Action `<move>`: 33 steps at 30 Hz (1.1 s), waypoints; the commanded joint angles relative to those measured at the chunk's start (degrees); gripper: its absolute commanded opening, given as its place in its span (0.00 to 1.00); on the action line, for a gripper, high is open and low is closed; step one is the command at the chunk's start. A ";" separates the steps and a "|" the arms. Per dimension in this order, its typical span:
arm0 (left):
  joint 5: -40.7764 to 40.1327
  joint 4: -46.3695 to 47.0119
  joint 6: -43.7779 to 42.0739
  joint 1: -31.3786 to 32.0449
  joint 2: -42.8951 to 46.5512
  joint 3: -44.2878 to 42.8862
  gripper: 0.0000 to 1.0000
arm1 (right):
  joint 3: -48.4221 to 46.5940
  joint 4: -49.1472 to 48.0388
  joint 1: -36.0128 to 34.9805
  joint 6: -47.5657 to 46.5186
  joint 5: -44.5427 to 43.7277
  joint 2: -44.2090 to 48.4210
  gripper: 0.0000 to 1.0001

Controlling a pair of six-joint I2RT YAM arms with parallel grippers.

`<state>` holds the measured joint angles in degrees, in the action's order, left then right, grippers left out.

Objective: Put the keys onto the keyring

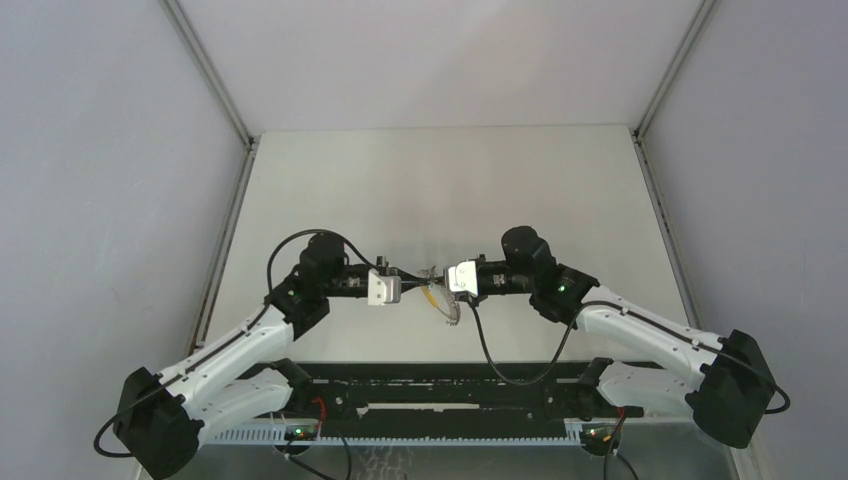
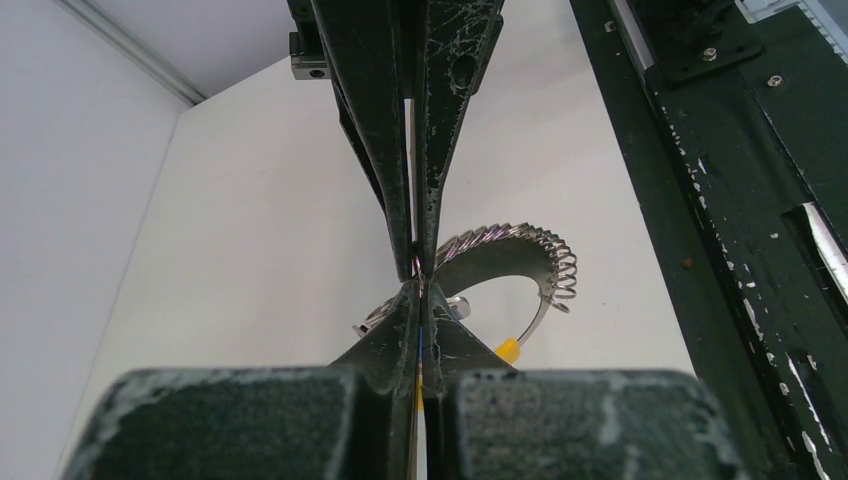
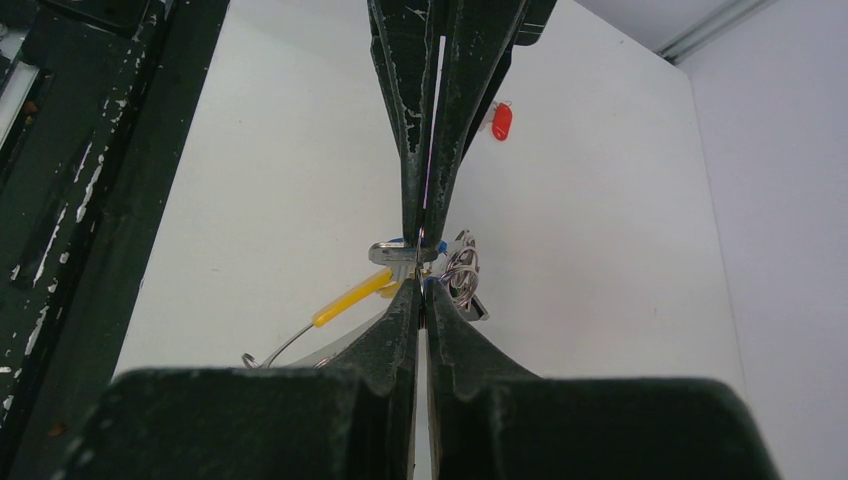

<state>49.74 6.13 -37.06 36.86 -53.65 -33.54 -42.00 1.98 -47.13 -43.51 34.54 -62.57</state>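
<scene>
My two grippers meet tip to tip above the middle of the table. The left gripper [image 1: 415, 277] [image 2: 420, 290] is shut, with a thin blue edge of the blue key [image 3: 392, 251] showing between its fingers. The right gripper [image 1: 438, 275] [image 3: 424, 285] is shut at the same spot, apparently pinching the keyring [image 1: 445, 305]. The keyring's yellow tab [image 3: 350, 297] [image 2: 508, 350] and silvery coiled chain [image 2: 520, 238] [image 3: 462, 270] hang off to the side below the tips. The red key [image 3: 502, 121] lies alone on the white table beyond the grippers.
A black rail [image 1: 440, 400] runs along the near edge between the arm bases and also shows beside each wrist [image 2: 740, 200] [image 3: 80, 150]. Grey walls [image 1: 120, 150] enclose the white table [image 1: 450, 190] on the left, right and back.
</scene>
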 commanded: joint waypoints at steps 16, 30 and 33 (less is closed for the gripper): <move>-1.05 0.13 0.47 0.32 0.06 -3.98 0.00 | -2.74 -3.97 -0.68 1.19 0.68 2.07 0.00; -3.01 0.39 1.00 0.32 1.88 -3.64 0.00 | -2.67 -3.38 -0.77 1.15 0.26 2.21 0.00; -2.42 0.72 1.19 0.32 1.72 -3.63 0.00 | -2.67 -3.43 -0.85 1.22 0.31 2.17 0.00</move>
<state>46.85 5.19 -36.58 36.91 -52.84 -33.54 -42.00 1.91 -47.42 -43.03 34.33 -61.91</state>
